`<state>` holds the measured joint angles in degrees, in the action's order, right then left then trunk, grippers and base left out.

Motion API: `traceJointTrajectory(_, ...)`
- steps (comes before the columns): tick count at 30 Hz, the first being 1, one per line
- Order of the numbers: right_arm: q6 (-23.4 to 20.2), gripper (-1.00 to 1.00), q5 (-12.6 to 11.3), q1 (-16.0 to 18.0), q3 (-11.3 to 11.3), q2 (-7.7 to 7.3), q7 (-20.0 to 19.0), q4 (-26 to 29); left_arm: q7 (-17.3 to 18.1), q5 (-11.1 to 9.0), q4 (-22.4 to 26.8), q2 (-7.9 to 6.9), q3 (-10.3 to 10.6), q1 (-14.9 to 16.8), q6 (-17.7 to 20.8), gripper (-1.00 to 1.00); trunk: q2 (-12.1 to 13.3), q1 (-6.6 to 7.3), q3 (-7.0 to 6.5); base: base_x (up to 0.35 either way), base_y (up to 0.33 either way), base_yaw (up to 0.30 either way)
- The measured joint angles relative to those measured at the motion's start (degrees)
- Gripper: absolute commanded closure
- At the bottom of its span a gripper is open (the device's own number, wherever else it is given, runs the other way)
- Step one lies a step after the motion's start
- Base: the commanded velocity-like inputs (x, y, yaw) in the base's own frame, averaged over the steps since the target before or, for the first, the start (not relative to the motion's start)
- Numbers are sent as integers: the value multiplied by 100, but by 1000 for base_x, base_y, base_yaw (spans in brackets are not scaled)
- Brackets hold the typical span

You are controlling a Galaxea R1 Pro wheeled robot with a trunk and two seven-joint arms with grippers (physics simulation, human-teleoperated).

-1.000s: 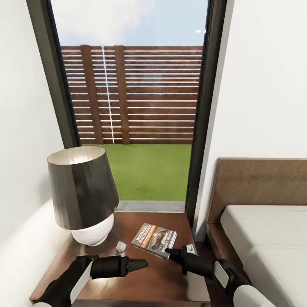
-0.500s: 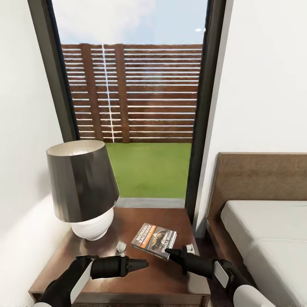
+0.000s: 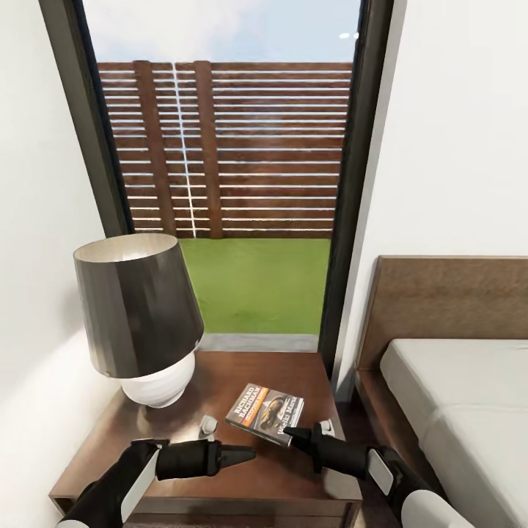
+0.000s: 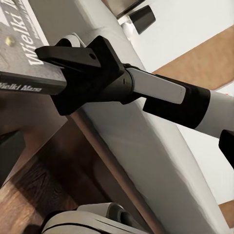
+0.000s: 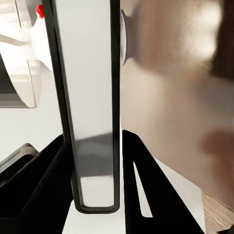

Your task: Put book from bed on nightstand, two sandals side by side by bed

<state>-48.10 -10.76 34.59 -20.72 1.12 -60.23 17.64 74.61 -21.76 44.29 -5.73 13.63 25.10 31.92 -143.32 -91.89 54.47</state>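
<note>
Dark book [image 3: 265,413] with orange stripe, glossy brown nightstand [image 3: 286,480], grey mattress [image 3: 469,411], slatted fence [image 3: 227,147]

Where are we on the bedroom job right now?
The book is held above the nightstand beside the lamp, off the bed, but the right gripper is clamped on its near edge, so lowering and release remain. The left gripper hovers empty. The sandals remain to be placed.

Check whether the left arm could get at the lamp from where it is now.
Probably yes: the left pincer hovers over the nightstand, the lamp stands close on its own side, and nothing lies between. The pincer looks shut and would need opening.
</note>
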Motion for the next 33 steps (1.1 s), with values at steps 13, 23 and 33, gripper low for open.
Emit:
traceJointTrajectory(13, 0, 100, 0, 1, 0, 0, 0, 0, 3, 1, 0, 0, 0, 0, 0, -100, -12, -23, 200, 0, 0, 0)
traceJointTrajectory(23, 7, 100, 10, 1, 0, 0, 0, 0, 1, 2, 0, 0, 0, 0, 0, -100, -17, -34, 288, 0, 0, 0)
traceJointTrajectory(33, 1, 100, 1, 2, 1, 0, 0, 0, 2, 2, 0, 0, 0, 0, 0, -100, -24, -46, 399, 0, 0, 0)
